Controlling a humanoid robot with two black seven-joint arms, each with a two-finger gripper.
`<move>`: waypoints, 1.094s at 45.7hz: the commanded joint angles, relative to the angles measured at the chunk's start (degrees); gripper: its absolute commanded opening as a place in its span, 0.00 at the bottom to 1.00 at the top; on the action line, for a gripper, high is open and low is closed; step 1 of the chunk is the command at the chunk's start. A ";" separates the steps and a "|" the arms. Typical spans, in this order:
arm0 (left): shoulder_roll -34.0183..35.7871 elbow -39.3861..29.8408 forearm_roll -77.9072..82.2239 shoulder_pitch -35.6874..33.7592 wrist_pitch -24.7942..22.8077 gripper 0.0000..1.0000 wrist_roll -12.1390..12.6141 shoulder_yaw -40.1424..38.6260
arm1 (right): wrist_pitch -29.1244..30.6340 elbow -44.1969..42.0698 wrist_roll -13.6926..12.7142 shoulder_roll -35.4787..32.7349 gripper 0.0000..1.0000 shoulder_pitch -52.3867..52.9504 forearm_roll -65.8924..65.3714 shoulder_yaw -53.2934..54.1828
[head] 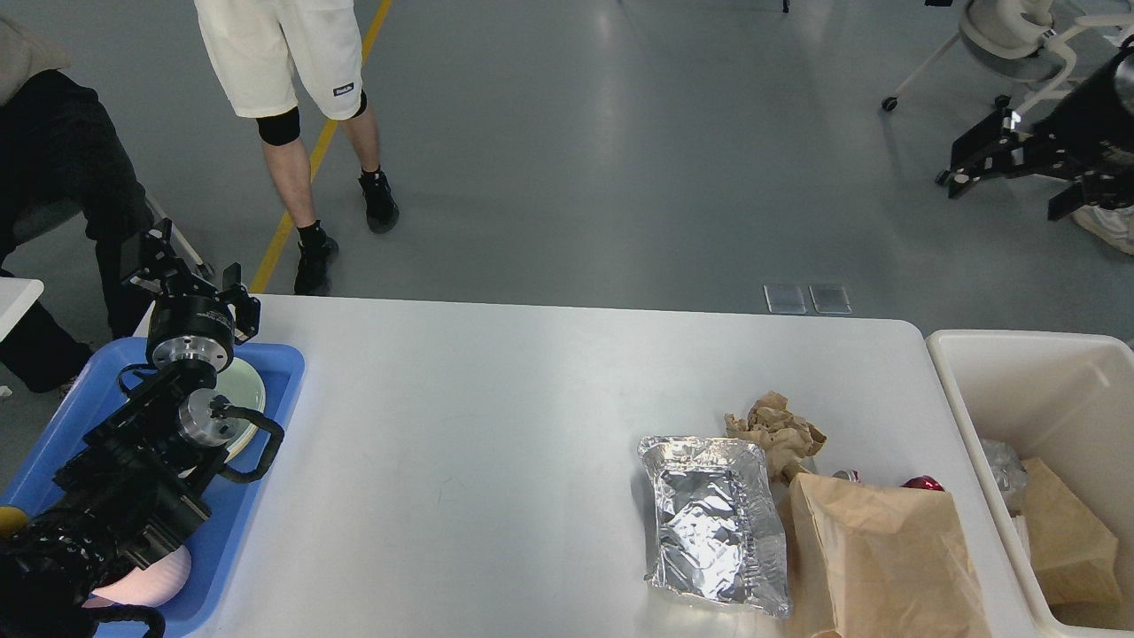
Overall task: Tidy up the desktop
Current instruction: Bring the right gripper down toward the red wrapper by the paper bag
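The white desktop (496, 425) holds a silver foil pouch (713, 523), a crumpled brown paper wad (775, 430) and a brown paper bag (886, 558) at the front right. A red object (923, 483) and a small can top (846, 476) peek out behind the bag. My left gripper (190, 273) is open and empty above the far end of the blue tray (279, 381). My right gripper (1005, 190) is raised high at the top right, beyond the table, open and empty.
The cream-white bin (1028, 354) at the right holds a brown paper bag (1063, 540) and clear plastic (1005, 465). The blue tray holds a pale green plate (251, 390) and a pink bowl (155, 576). A person (292, 80) stands behind the table. A wheeled chair (1019, 35) stands far right.
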 commanded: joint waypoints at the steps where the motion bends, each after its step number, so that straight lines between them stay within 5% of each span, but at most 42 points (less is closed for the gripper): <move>1: 0.00 0.00 0.00 0.00 0.00 0.96 0.00 0.00 | 0.00 2.90 -0.01 3.63 0.99 -1.41 0.09 0.35; 28: 0.00 0.00 0.00 0.00 0.00 0.96 0.00 0.00 | -12.55 1.23 -0.01 6.80 0.99 -28.65 4.22 1.50; 50: 0.00 0.00 0.00 0.00 0.00 0.96 0.00 0.00 | -17.29 0.62 -0.01 3.72 0.98 -34.99 5.36 0.88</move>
